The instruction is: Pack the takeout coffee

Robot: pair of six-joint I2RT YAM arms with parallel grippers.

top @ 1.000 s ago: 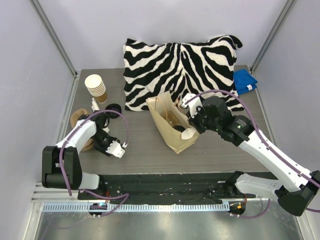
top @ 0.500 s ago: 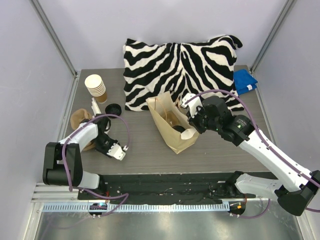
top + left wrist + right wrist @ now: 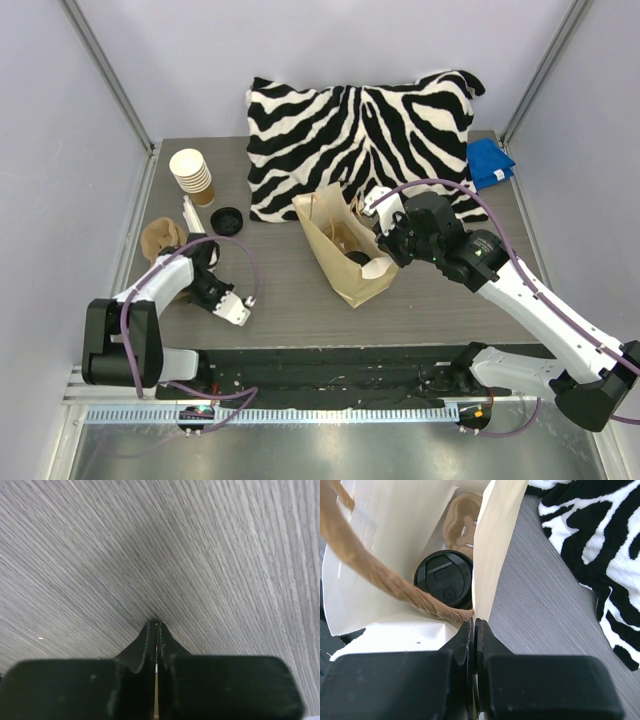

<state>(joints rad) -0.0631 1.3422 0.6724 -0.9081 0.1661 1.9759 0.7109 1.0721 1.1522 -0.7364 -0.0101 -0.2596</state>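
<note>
From above, a kraft paper bag [image 3: 340,262] is seen standing open at mid-table [image 3: 300,300], just in front of a zebra-striped pillow [image 3: 360,130]. The takeout coffee [image 3: 357,258] is set inside the bag, and only its black lid can be made out. The right gripper [image 3: 383,255] is placed at the bag's right rim. The left gripper [image 3: 232,306] is held low over bare table at the near left, well apart from a stack of paper cups [image 3: 191,172] and a loose black lid [image 3: 227,220]. In the left wrist view, the jaws are pressed together with nothing between them. In the right wrist view, the jaws are closed on the edge of the bag's wall, with the lidded cup upright just beyond.
</note>
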